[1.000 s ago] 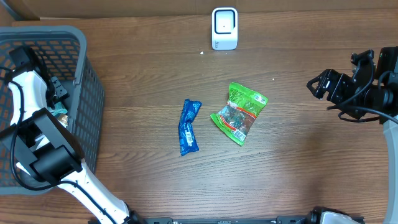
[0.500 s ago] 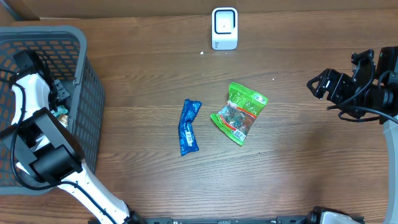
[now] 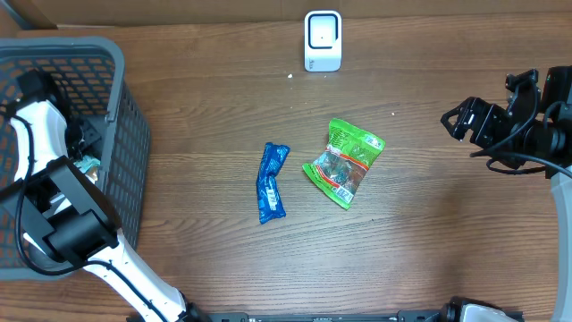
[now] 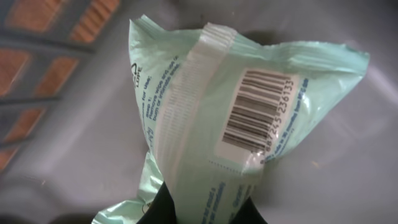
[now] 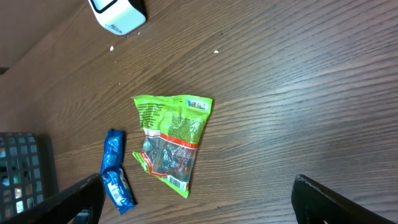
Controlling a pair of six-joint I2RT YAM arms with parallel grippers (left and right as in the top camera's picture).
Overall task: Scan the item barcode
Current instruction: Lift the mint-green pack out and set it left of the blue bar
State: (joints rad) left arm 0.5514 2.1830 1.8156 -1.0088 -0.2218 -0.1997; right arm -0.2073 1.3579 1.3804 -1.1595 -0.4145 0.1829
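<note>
Currently left arm (image 3: 40, 134) in basket (image 3: 125, 107), tool (image 4: 200, 213) clamping packet (image 4: 249, 106).

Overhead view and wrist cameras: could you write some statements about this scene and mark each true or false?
1. The blue packet and green packet lie apart on the table. True.
2. The right gripper holds the green packet. False: it is open, holding nothing.
3. The left gripper is shut on a pale packet in the basket. True.
4. That packet's barcode is hidden. False: it faces the left wrist camera.
5. The white scanner lies in the basket. False: it stands on the table.
</note>
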